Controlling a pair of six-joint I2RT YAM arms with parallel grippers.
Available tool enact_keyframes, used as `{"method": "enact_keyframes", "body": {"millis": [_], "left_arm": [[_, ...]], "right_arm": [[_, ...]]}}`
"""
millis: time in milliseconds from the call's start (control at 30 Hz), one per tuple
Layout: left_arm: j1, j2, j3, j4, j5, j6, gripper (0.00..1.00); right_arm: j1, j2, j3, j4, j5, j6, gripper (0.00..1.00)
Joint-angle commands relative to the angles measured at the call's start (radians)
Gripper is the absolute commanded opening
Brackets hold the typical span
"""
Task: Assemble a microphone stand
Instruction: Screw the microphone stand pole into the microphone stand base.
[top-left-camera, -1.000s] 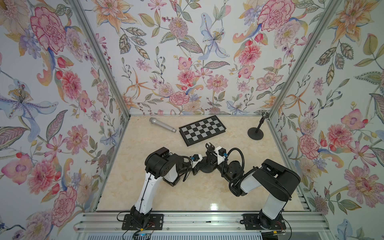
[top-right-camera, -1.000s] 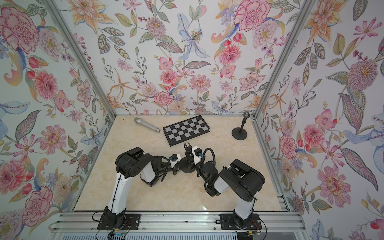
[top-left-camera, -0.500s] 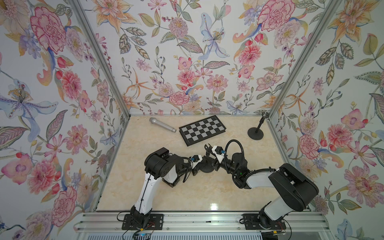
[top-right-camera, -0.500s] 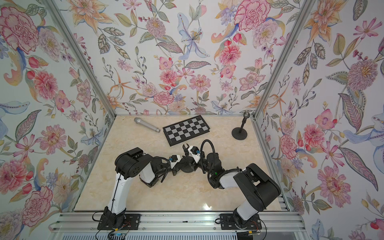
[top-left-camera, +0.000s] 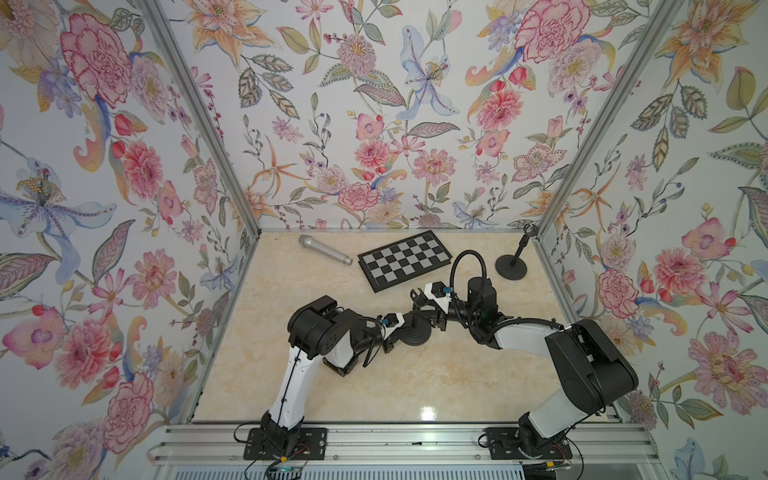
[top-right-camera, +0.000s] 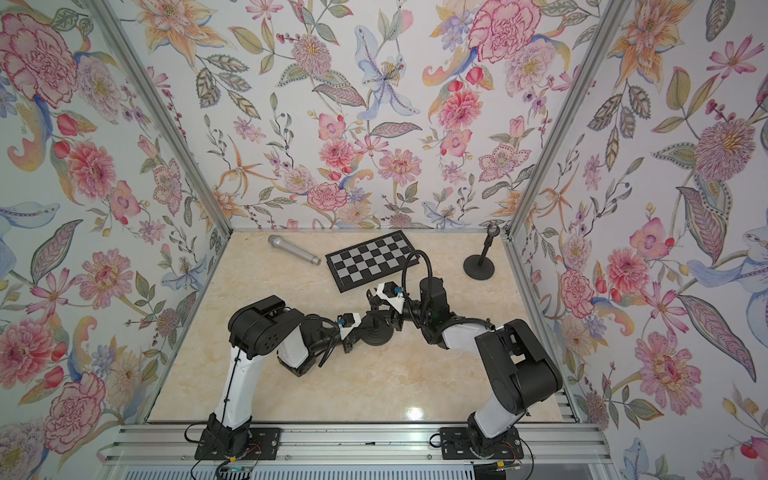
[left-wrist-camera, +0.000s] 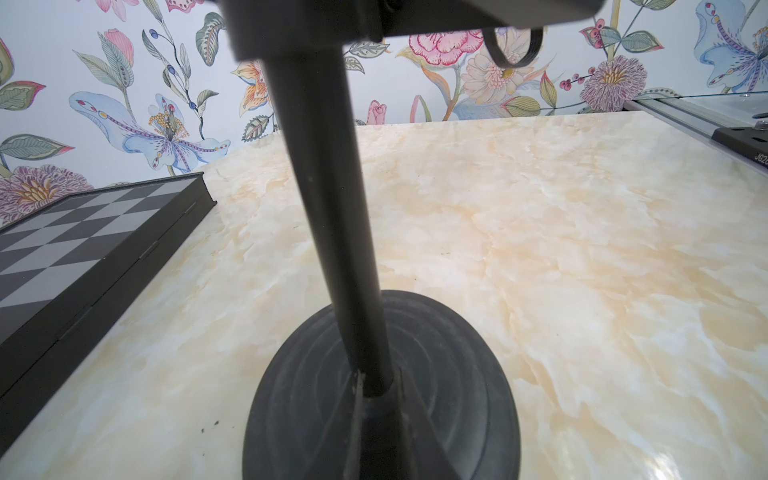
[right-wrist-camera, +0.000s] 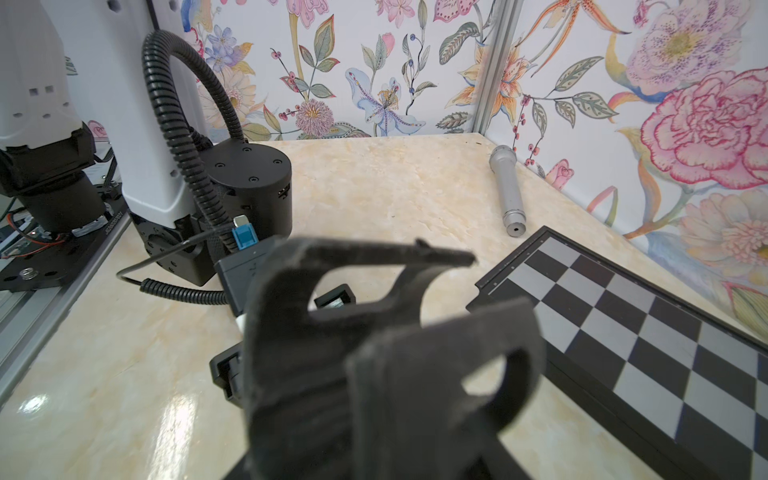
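The marble table (top-left-camera: 374, 386) holds a chessboard (top-left-camera: 405, 259) at the back. A microphone stand (top-left-camera: 413, 332) rests on its round base mid-table, and the left gripper (top-left-camera: 399, 327) is clamped on its pole (left-wrist-camera: 328, 208). A second stand (top-left-camera: 513, 264) is in the far right corner and a silver microphone (top-left-camera: 325, 249) lies at the far left. The right gripper (top-left-camera: 417, 298) hovers by the pole's top; I cannot tell whether it grips anything.

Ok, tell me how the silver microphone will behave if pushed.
The silver microphone lies on its side, round-bodied, on the glossy table: likely to roll. Its taper suggests a curved path. It looks metal, so probably rigid and slippery.
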Motion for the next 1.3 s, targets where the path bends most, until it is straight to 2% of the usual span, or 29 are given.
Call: {"method": "enact_keyframes", "body": {"millis": [0,67,133,200,233,333,367,433,467,533,700,800,867,967,1100,1267], "left_arm": [[0.012,0.03,-0.012,0.128,0.035,0.024,0.17],[0.013,0.024,0.003,0.089,0.036,0.028,0.18],[0.014,0.02,0.013,0.063,0.036,0.029,0.19],[0.014,0.015,0.019,0.04,0.036,0.035,0.19],[0.014,0.015,0.022,0.037,0.036,0.035,0.2],[0.012,0.014,0.021,0.041,0.033,0.033,0.21],[0.012,0.013,0.022,0.039,0.032,0.032,0.21],[0.011,0.012,0.021,0.037,0.031,0.033,0.21],[0.011,0.012,0.021,0.038,0.029,0.033,0.21],[0.011,0.011,0.023,0.029,0.028,0.032,0.21],[0.011,0.002,0.021,0.026,0.021,0.032,0.23],[0.016,-0.012,-0.007,0.093,0.013,0.004,0.26],[0.024,-0.023,-0.042,0.221,-0.005,-0.057,0.3],[0.023,-0.064,-0.05,0.234,-0.002,-0.117,0.33],[0.022,-0.108,-0.083,0.235,-0.068,-0.099,0.43],[0.025,-0.108,-0.084,0.236,-0.096,-0.086,0.43]], "right_arm": [[-0.005,0.03,0.037,-0.017,-0.05,-0.02,0.35],[0.0,0.029,0.021,0.044,0.038,0.048,0.16],[0.017,0.022,-0.025,0.126,0.207,0.141,0.0],[0.048,0.028,-0.088,0.217,0.433,0.26,0.0],[0.078,0.033,-0.127,0.271,0.598,0.331,0.0],[0.265,0.042,-0.205,0.295,1.167,0.459,0.0],[0.338,0.062,-0.214,0.308,1.311,0.483,0.0],[0.434,0.119,-0.223,0.357,1.435,0.558,0.0],[0.46,0.144,-0.223,0.384,1.433,0.58,0.0],[0.48,0.168,-0.205,0.399,1.352,0.564,0.0],[0.47,0.098,-0.165,0.302,1.248,0.488,0.0],[0.456,0.048,-0.156,0.24,1.185,0.482,0.0],[0.453,0.025,-0.149,0.197,1.136,0.5,0.0],[0.464,0.001,-0.153,0.178,1.075,0.527,0.0],[0.495,-0.002,-0.142,0.169,1.064,0.539,0.0],[0.524,0.021,-0.127,0.163,1.118,0.539,0.0]]}}
